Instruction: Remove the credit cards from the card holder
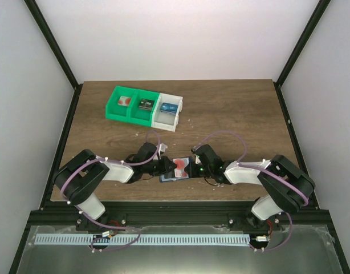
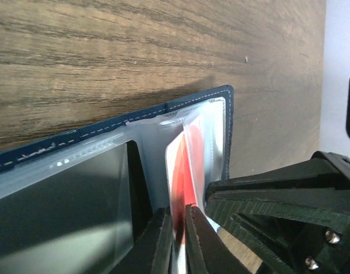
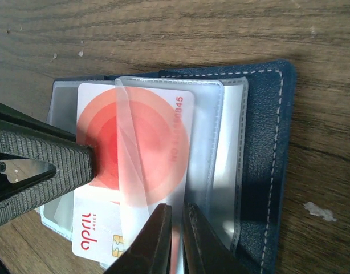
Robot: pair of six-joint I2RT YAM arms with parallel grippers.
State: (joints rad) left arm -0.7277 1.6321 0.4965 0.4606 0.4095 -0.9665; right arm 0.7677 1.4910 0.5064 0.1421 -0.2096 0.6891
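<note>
That red-spot card (image 3: pixel 135 142) is sitting partly out of the card holder (image 3: pixel 266 142), which is lying open on the counter (image 1: pixel 232 114) at the near middle. Your left hand (image 2: pixel 178 217) is pinching the card's edge to slide it free. Your right hand (image 3: pixel 176 212) is clamping the card holder by one clear leaf so it isn't dragging along. From above, both hands are covering most of it.

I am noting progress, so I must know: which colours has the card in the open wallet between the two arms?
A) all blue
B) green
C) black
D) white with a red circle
D: the card in the clear pocket of the wallet is white with a large red circle.
</note>
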